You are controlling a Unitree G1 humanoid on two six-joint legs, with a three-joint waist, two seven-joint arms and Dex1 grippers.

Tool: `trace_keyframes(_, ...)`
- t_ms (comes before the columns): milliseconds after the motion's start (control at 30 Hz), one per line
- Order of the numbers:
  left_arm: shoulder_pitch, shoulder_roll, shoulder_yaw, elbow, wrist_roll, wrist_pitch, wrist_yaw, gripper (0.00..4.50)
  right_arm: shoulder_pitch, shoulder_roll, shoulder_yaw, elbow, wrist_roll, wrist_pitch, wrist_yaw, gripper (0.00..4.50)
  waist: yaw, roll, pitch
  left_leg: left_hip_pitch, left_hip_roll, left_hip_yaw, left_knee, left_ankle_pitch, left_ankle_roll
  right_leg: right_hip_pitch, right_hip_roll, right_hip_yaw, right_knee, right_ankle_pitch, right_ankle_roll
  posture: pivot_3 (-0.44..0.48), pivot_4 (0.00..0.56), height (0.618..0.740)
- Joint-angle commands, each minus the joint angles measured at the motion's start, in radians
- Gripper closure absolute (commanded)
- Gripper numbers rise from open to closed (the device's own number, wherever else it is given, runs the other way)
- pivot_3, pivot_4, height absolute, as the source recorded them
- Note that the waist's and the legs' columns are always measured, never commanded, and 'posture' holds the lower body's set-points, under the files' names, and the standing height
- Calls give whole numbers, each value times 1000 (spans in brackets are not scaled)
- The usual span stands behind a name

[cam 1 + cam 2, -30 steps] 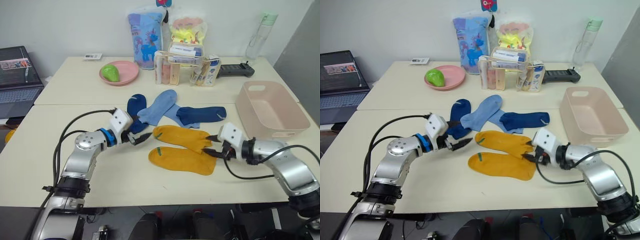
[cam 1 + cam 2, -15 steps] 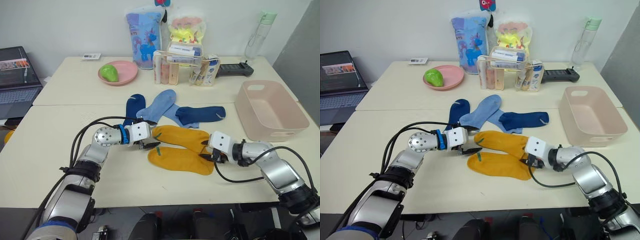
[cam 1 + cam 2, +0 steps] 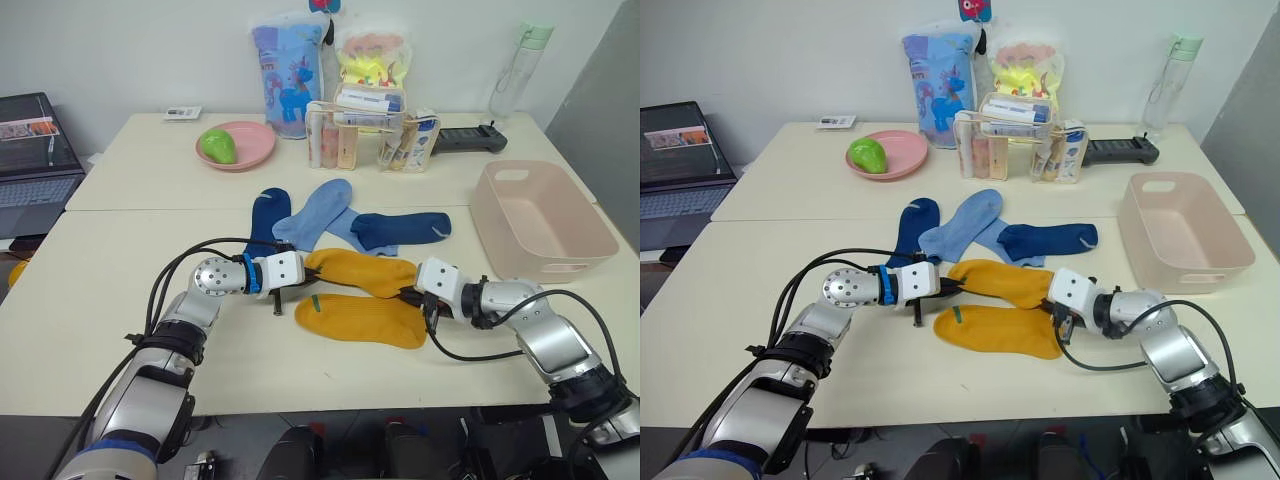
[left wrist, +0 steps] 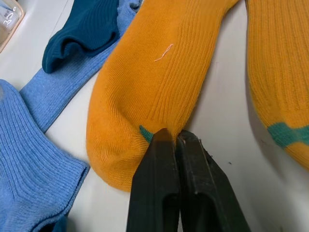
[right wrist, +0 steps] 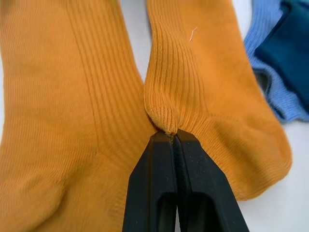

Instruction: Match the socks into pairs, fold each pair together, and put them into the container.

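Pairing of the two yellow socks is the step in hand, judging by both arms meeting at one of them. The table (image 3: 120,330) spreads across the frame, and the container (image 3: 540,215), at right of centre, stands empty and well apart from the socks. The six socks lie in the middle: a navy sock (image 3: 266,215) left of centre, a light blue sock (image 3: 315,210) partly over it, a second light blue sock (image 3: 345,230) under the other navy sock (image 3: 400,230), and below these the upper yellow sock (image 3: 362,270) just above the lower yellow sock (image 3: 365,320).

The left arm reaches in from the lower left, bent at the elbow, its forearm lying low and nearly level over the table. The right arm comes from the lower right in a matching low reach.

The left gripper (image 4: 171,137) is closed on the left end of the upper yellow sock, pinching a fold of knit by its green mark. The right gripper (image 5: 168,135) is closed likewise on a bunched ridge of that sock at its right end.

The next move probably calls for lifting this sock with both ends held and laying it squarely over the lower one, edges matched, before folding.
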Motion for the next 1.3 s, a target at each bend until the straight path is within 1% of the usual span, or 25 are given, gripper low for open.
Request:
trace_keyframes(33, -25, -12, 21, 6, -24, 12, -2, 4467, -28, 10, -46, -24, 28, 4, -1, 4500, 0, 0, 0, 0, 0, 0, 0, 0, 0, 0, 0, 0, 0, 0, 0, 0, 150, 740)
trace_keyframes(67, -28, -13, 24, 3, -27, 12, 4, 4467, -33, 14, -53, -25, 33, 6, -3, 4500, 0, 0, 0, 0, 0, 0, 0, 0, 0, 0, 0, 0, 0, 0, 0, 0, 150, 740)
trace_keyframes(200, -36, -25, 65, -62, -101, 80, -25, 4467, -63, 22, -95, -56, 101, 61, 20, 4500, 0, 0, 0, -1, 0, 0, 0, 0, 0, -1, 0, 0, 0, 0, 0, 0, 150, 740)
trace_keyframes(267, -23, -11, 78, -109, -126, 103, -43, 4467, -67, 10, -107, -72, 118, 78, 32, 4500, -1, 0, 0, -2, 0, 0, 0, 0, 0, -2, 0, 0, 0, 0, 0, 0, 150, 740)
trace_keyframes(333, 6, 4, 97, -196, -181, 169, -82, 4467, -65, -4, -127, -100, 149, 111, 48, 4500, -1, 0, 0, -2, 0, 0, 0, 0, 0, -2, 0, 0, 0, 0, 0, 0, 150, 740)
trace_keyframes(400, 36, 31, 122, -323, -253, 279, -122, 4467, -60, -28, -163, -165, 213, 180, 71, 4500, -1, 0, 0, -2, 0, 0, 0, 0, 0, -3, 0, 0, 0, 0, 0, 0, 150, 740)
trace_keyframes(500, 70, 75, 149, -515, -362, 489, -166, 4467, -51, -68, -217, -271, 340, 315, 107, 4500, -2, 0, 0, -3, 0, 0, 0, 0, 0, -4, 0, 1, 0, 0, 0, 0, 150, 740)
trace_keyframes(567, 104, 144, 146, -667, -444, 672, -225, 4467, -40, -105, -266, -347, 462, 439, 131, 4500, -2, 0, 0, -4, 1, -1, 0, 0, 0, -3, 0, 0, 0, 0, 0, 0, 150, 740)
trace_keyframes(667, 154, 246, 141, -849, -552, 897, -286, 4467, -23, -139, -336, -433, 649, 605, 135, 4500, -4, 0, 0, -3, 1, -1, 0, -1, 1, -3, 0, 0, 0, 0, 0, 0, 150, 740)
trace_keyframes(733, 181, 303, 140, -937, -613, 1014, -309, 4467, 2, -157, -371, -478, 754, 688, 127, 4500, -3, 0, 0, -3, 1, -1, -1, -1, 3, -2, 0, 0, -1, 0, 0, 0, 150, 740)
trace_keyframes(800, 215, 352, 134, -999, -644, 1089, -327, 4467, 55, -177, -392, -523, 825, 737, 117, 4500, -1, 0, 0, -3, 1, -1, 0, -2, 4, -2, 0, 0, -1, 0, 0, 0, 150, 740)
trace_keyframes(933, 309, 414, 99, -1042, -605, 1099, -346, 4467, 184, -161, -416, -574, 934, 786, 51, 4500, 1, 0, 0, -1, 1, -1, -1, -3, 5, 0, 0, 0, -2, 0, 0, 0, 150, 740)
trace_keyframes(1033, 339, 413, 82, -1034, -583, 1094, -329, 4467, 249, -155, -409, -574, 934, 768, 14, 4500, 3, 0, 0, -1, 1, -1, -1, -3, 6, 1, 0, 0, -2, 0, 0, 0, 150, 740)
trace_keyframes(1067, 342, 407, 70, -1022, -558, 1074, -320, 4467, 260, -152, -403, -564, 930, 760, 5, 4500, 4, 0, 0, -1, 1, -1, -1, -3, 6, 1, 0, 0, -2, 0, 0, 0, 150, 740)
trace_keyframes(1133, 340, 392, 53, -999, -521, 1044, -305, 4467, 272, -151, -387, -547, 913, 743, -3, 4500, 5, 0, 0, -1, 1, -1, -1, -4, 6, 1, 0, -1, -2, 0, 0, 0, 150, 740)
trace_keyframes(1267, 270, 335, 14, -928, -474, 1039, -282, 4467, 253, -178, -318, -443, 790, 656, 13, 4500, 5, 0, 0, -1, 1, -1, -1, -4, 6, 2, 0, -1, -2, 0, 0, 0, 150, 740)
trace_keyframes(1300, 250, 329, -2, -900, -446, 1013, -286, 4467, 238, -179, -305, -413, 761, 632, 15, 4500, 5, 0, 0, -1, 1, -1, -1, -4, 7, 2, 0, -1, -2, 0, 0, 0, 150, 740)
